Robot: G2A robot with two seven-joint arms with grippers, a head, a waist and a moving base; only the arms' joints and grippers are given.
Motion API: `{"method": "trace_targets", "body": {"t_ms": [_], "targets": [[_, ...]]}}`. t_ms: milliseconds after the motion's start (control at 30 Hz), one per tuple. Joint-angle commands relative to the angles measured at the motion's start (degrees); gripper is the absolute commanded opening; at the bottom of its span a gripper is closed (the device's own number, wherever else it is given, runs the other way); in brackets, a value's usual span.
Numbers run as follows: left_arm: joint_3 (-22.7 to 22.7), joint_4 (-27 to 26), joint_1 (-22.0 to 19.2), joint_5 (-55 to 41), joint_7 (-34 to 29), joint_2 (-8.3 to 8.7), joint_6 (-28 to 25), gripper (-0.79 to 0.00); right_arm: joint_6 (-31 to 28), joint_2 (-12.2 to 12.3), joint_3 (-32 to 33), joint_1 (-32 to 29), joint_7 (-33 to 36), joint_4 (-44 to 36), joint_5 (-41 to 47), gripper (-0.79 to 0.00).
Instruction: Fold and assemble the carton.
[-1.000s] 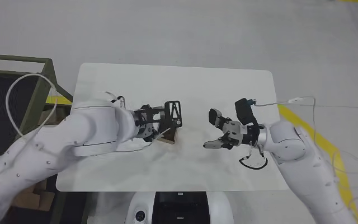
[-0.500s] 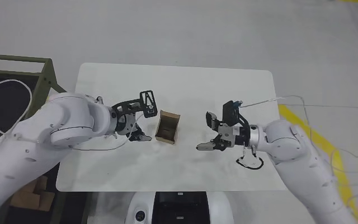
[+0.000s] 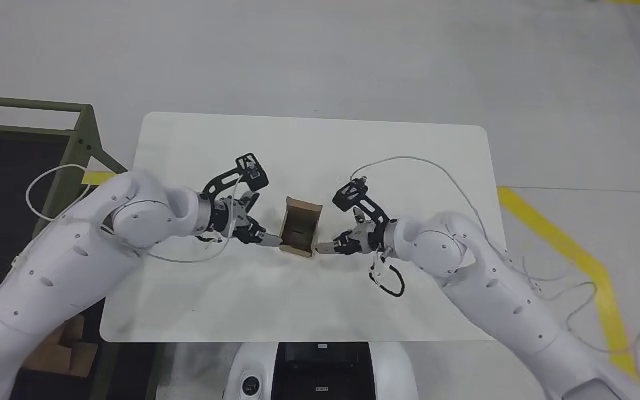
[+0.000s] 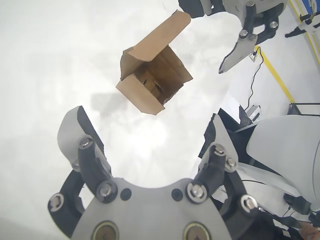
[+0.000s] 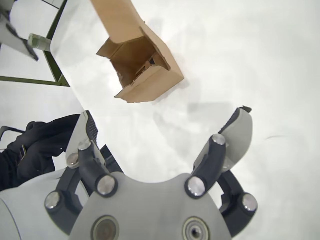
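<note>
No legible text, numbers, labels or signs. Carton (image 4: 140, 96) faces are plain brown cardboard, and the surface (image 3: 420, 150) is plain white. Yellow stripe (image 3: 560, 240) on the floor is a painted marking with no characters.

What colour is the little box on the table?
The carton is plain brown cardboard, seen best in the left wrist view.

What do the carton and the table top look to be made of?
Carton: corrugated cardboard, plain brown and matte. The wavy fluting shows along its cut edges.
Table: a smooth white top with rounded corners, probably laminate or painted board. Soft blurred reflections suggest a slight sheen, but what lies beneath the surface cannot be told.
</note>
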Motion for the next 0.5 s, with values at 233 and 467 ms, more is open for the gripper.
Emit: {"method": "trace_targets", "body": {"t_ms": [233,467], "targets": [[-0.19,3.18,0.82,0.24,-1.01,-0.58,3.15,0.0,4.56,-0.79,0.2,-0.67,-3.85,1.83,-0.65,0.0],[0.35,4.48,1.23,0.96,-3.01,-1.18,6.35,0.0,5.85,-0.62,0.94,-1.84,-2.08,0.67,-2.6,0.0]]}}
